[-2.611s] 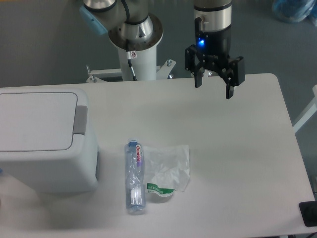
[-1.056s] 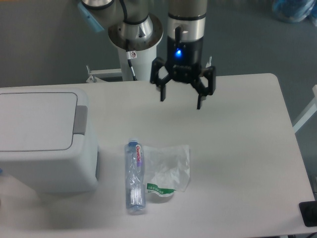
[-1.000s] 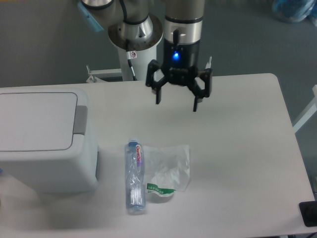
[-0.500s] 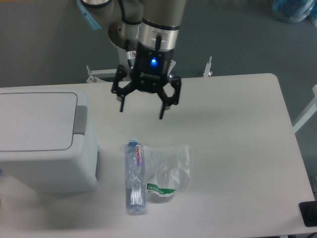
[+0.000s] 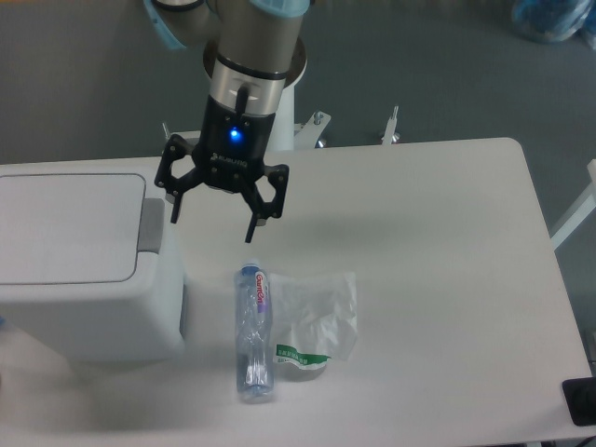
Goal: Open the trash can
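Note:
The trash can (image 5: 84, 279) is a large boxy white bin at the table's left edge. Its flat lid (image 5: 65, 226) is down, and the grey push tab (image 5: 153, 224) sits on the lid's right side. My gripper (image 5: 212, 226) hangs above the table just right of the tab, a little above it. Its two black fingers are spread wide and hold nothing. The left fingertip (image 5: 174, 216) is close to the tab without visibly touching it.
A clear plastic bottle (image 5: 253, 328) lies on the table right of the bin, below the gripper. A clear plastic bag with green print (image 5: 317, 321) lies against it. The arm's white base (image 5: 264, 102) stands behind the table's far edge.
The gripper has travelled left across the table, from the far right to beside the bin's push tab. It stayed open. The bin, bottle and bag have not moved.

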Available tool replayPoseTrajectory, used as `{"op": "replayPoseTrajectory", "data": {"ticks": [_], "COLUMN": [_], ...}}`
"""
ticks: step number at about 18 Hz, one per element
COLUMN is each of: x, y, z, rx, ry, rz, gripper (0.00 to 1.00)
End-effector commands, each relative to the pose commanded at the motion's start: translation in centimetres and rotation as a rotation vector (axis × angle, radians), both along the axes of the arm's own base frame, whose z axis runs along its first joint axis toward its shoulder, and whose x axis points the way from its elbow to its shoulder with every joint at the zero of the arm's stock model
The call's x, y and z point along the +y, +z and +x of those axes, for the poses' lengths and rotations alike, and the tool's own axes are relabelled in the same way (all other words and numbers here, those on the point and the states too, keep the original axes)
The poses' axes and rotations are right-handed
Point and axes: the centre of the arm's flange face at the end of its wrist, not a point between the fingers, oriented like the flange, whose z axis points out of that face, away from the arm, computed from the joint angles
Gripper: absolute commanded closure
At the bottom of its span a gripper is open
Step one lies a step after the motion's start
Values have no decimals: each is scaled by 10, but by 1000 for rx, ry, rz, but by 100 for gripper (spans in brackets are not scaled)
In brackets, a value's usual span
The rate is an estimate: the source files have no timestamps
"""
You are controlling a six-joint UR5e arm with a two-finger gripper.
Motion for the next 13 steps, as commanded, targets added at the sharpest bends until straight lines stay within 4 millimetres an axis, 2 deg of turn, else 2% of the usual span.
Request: {"op": "replayPoseTrajectory", "data": {"ticks": [13], "x": [3], "y": [-6], "z": [2], "rx": [-6], "ry": [-8], "rz": [-9], "gripper": [0]}}
